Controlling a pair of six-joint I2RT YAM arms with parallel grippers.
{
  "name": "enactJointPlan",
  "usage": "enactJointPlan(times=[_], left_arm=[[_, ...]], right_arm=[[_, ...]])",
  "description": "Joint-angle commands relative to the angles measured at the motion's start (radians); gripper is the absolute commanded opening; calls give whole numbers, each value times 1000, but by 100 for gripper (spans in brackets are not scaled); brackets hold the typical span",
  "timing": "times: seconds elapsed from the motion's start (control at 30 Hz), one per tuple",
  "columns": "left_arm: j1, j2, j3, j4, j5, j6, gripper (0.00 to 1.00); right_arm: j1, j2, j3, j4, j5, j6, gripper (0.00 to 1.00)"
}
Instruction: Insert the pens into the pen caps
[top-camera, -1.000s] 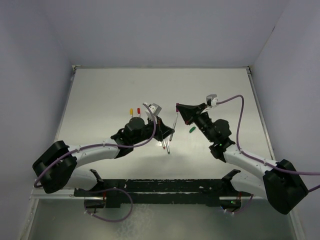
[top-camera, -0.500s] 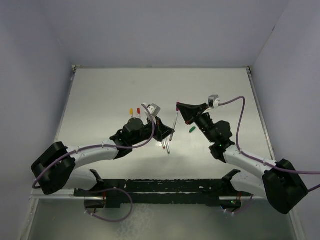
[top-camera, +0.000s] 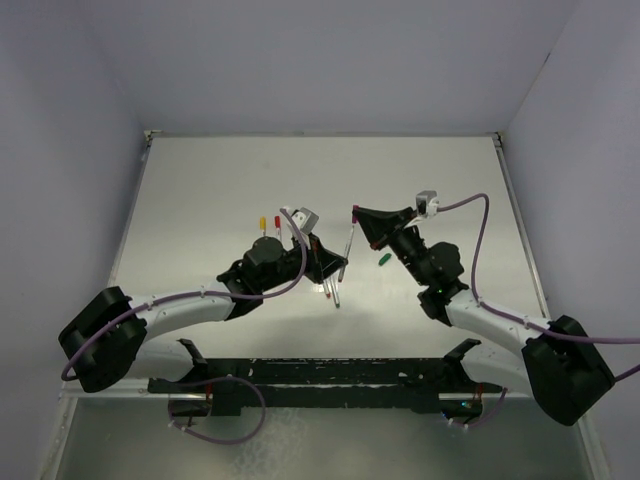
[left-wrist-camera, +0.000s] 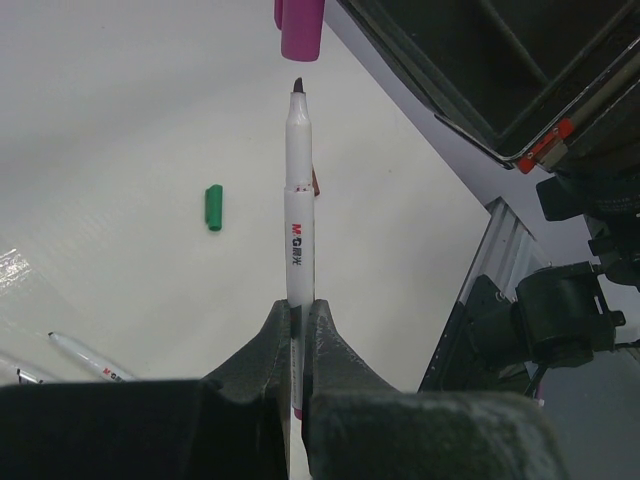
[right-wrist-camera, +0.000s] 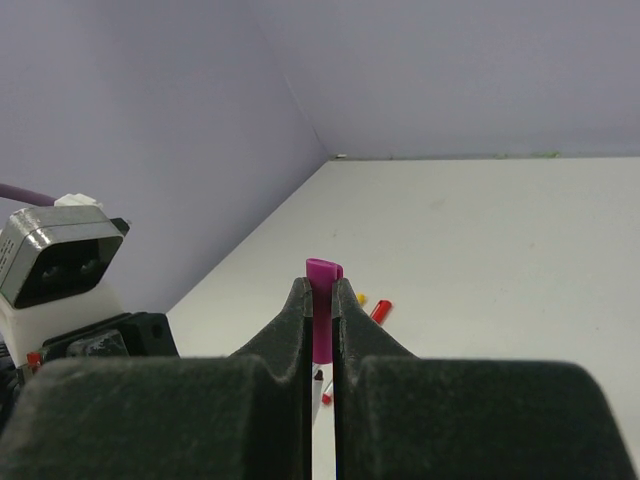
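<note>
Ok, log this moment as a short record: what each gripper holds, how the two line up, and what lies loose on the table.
left gripper: shut on a white pen, bare tip pointing away from it
right gripper: shut on the purple cap
alignment: pen tip just short of the cap's opening, roughly in line, not inserted
loose caps: green cap
loose pens: at least one spare pen on the table
</note>
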Motion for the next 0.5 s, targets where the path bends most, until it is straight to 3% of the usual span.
enactJointPlan(times=[0.0, 0.47], left_arm=[[-4, -32, 3, 58, -8, 17, 0], [-5, -37, 1, 61, -28, 21, 0]], right_arm=[[2, 1, -1, 80, -1, 14, 0], [3, 19, -7, 82, -21, 34, 0]])
